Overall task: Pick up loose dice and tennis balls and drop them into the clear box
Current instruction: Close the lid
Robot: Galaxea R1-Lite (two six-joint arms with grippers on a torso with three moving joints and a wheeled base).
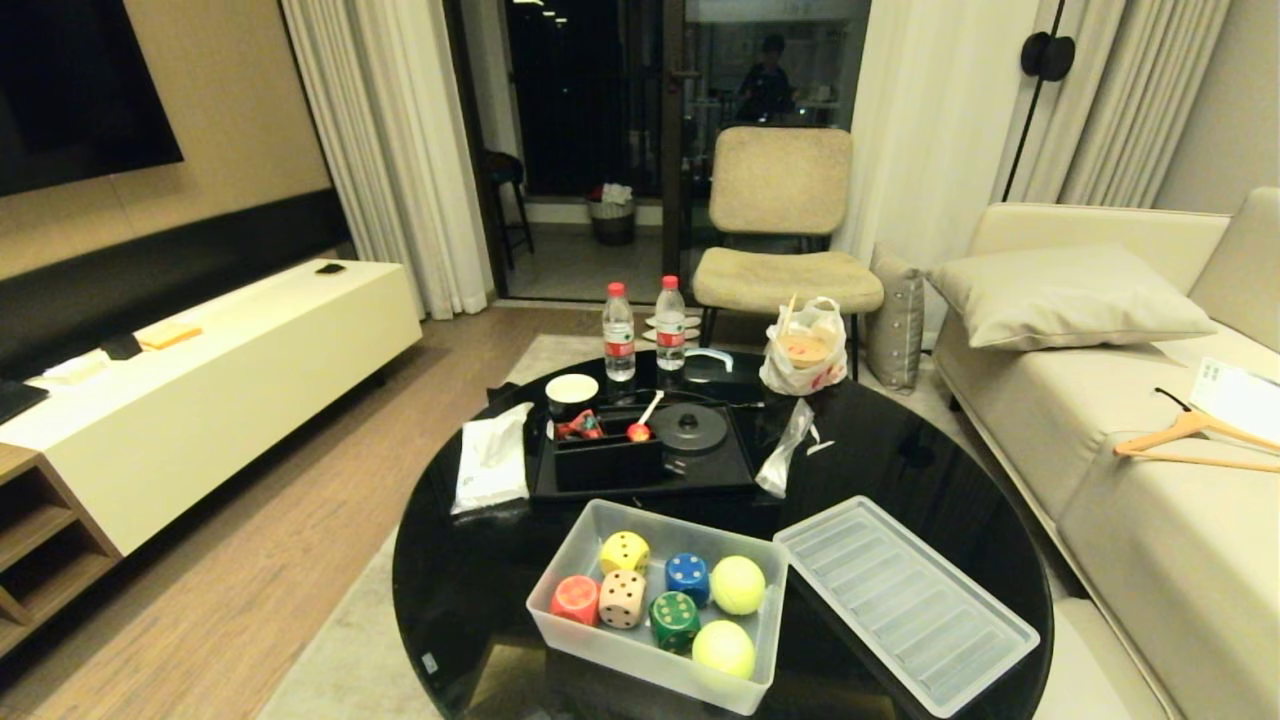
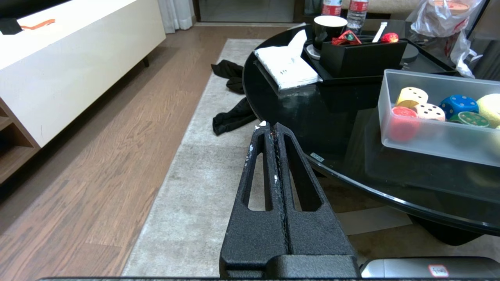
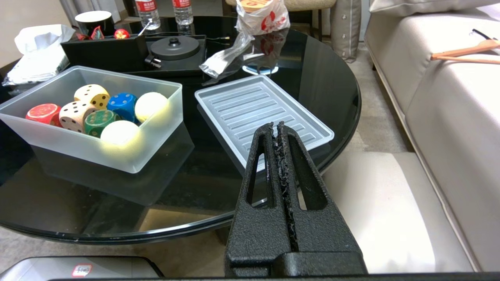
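Both claws are shut tight and hold nothing: the left claw (image 2: 272,125) hangs over the rug beside the round black table (image 1: 470,590), and the right claw (image 3: 275,127) hangs at the table's near edge. The clear box (image 1: 580,548) sits on the table ahead, between the two claws. All the dice (image 1: 622,598) and both tennis balls (image 1: 737,585) lie inside it, and its lid (image 3: 262,109) lies flat just in front of the right claw.

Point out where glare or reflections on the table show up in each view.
Head view: the glossy black table mirrors the bottles. Right wrist view: the tennis balls look washed out pale, and the clear box reflects beneath itself. Left wrist view: a faint box reflection on the tabletop.
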